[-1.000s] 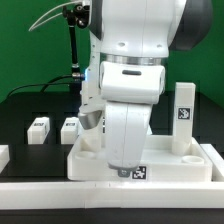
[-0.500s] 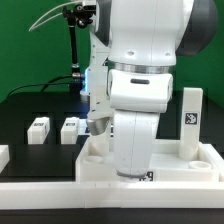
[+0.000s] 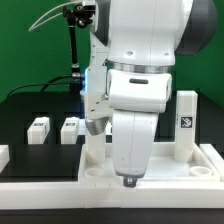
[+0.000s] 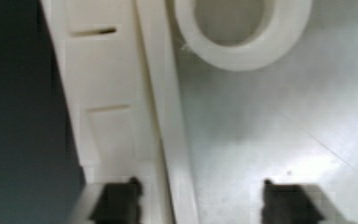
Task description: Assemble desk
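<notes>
The white desk top [image 3: 198, 160] lies flat at the near side of the black table. One tagged square leg [image 3: 186, 120] stands upright in its corner at the exterior view's right. Two more short legs [image 3: 38, 128] [image 3: 69, 128] lie on the table at the exterior view's left. My gripper [image 3: 128, 181] hangs low over the top's near edge. In the wrist view the gripper [image 4: 208, 200] is open. Its dark fingers [image 4: 123, 200] straddle the top's raised rim [image 4: 158, 120] without closing on it. A round corner socket [image 4: 238, 35] lies ahead.
A long white border rail [image 3: 60, 195] runs along the near edge of the table. Another white piece [image 3: 3, 155] sits at the exterior view's far left. A black stand with cables [image 3: 73, 40] rises behind the arm.
The gripper has come lower and nearer the top's near edge, and the tag on that edge is now hidden behind the white border rail. The desk top and its upright leg have shifted slightly toward the near side.
</notes>
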Robot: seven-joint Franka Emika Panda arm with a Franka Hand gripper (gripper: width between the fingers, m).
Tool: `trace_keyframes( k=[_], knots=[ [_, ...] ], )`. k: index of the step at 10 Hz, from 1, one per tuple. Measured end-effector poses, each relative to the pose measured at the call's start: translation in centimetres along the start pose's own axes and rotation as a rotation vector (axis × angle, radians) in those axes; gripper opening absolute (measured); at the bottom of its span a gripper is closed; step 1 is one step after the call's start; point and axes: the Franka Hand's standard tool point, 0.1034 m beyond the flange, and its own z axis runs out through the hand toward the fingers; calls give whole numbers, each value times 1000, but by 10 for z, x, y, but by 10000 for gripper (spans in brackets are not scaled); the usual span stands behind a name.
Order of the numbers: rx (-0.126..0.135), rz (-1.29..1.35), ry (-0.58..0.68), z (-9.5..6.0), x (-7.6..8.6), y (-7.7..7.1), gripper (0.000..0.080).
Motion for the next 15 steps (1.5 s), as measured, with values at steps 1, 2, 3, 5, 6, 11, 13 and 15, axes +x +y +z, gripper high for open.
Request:
trace_keyframes(
  k=[1,2,3,5,6,11,13,15],
  knots=[
    [0,0,0,0,0,0,499],
    [0,0,0,0,0,0,499],
    [0,1,0,0,-1,0,623],
    [1,2,0,1,-1,0,644],
    [1,2,0,1,-2,0,644],
    [21,28,-12,-14,-11,0,648],
    [19,70,-32,-60,-38,8,648],
    [16,76,-33,-58,-40,7,648]
  ],
)
